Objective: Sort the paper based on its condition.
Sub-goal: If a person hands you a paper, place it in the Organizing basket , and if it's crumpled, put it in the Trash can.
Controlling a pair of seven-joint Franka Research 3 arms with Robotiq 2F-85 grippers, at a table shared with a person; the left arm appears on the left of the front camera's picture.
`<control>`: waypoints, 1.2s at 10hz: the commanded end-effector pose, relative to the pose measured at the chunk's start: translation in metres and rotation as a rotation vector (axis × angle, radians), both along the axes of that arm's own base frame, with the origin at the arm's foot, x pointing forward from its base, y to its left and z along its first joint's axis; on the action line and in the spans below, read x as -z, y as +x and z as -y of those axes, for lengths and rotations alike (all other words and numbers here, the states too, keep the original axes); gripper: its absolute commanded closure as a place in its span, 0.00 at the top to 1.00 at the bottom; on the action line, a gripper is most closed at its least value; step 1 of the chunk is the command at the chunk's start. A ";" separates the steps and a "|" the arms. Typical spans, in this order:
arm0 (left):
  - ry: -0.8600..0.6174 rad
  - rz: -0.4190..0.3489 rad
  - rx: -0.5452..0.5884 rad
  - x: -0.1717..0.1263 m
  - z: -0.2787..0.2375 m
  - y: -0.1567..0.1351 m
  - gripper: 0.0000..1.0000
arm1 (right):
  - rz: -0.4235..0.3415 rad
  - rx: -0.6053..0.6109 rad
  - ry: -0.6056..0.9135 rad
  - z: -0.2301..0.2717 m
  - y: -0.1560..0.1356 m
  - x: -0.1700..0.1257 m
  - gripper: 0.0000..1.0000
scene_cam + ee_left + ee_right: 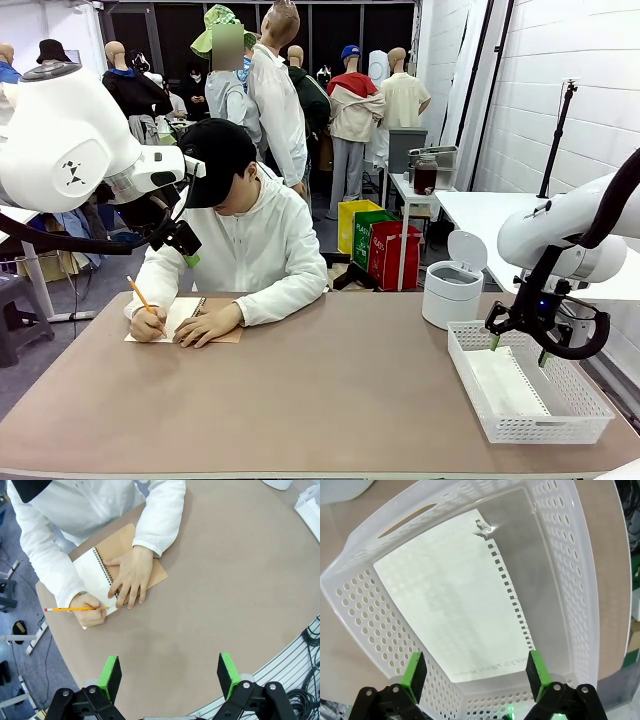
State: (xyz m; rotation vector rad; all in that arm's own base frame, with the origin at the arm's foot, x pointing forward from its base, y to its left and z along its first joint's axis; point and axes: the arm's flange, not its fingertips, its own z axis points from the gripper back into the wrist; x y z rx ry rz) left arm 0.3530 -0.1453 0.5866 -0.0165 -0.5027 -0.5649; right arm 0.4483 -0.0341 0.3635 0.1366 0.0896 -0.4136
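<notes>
Right wrist view: paper (465, 605) flat in basket (570, 580), just beneath the empty, wide-open right pincer (476, 667)

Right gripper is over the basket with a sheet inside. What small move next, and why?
Probably lift the right gripper straight up, clear of the white basket. Its jaws stand open and empty, the paper sheet lies flat inside, and the person is writing in the notebook, so no new sheet seems ready.

Between the right jaws, print (487, 669) on the paper (455, 615) is unreadably small. Beyond the left jaws, a hand (129, 577) hides part of the notebook (92, 570).
</notes>
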 end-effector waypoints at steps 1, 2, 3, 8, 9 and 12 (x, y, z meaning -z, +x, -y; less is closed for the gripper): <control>-0.006 0.004 0.001 -0.001 -0.001 0.000 1.00 | 0.020 0.010 0.009 -0.003 0.001 -0.012 1.00; -0.006 0.004 0.001 -0.001 -0.001 0.000 1.00 | 0.038 0.011 -0.002 -0.011 -0.001 -0.023 1.00; -0.006 0.004 0.001 -0.001 -0.001 0.000 1.00 | 0.058 0.008 -0.023 -0.017 -0.001 -0.041 1.00; -0.006 0.004 0.001 -0.001 -0.001 0.000 1.00 | 0.231 -0.330 -0.090 -0.094 -0.031 -0.148 1.00; -0.006 0.004 0.001 -0.001 -0.001 0.000 1.00 | 0.277 -0.460 -0.091 -0.115 -0.038 -0.162 1.00; -0.006 0.004 0.001 -0.001 -0.001 0.000 1.00 | 0.393 -0.888 -0.144 -0.167 -0.051 -0.176 1.00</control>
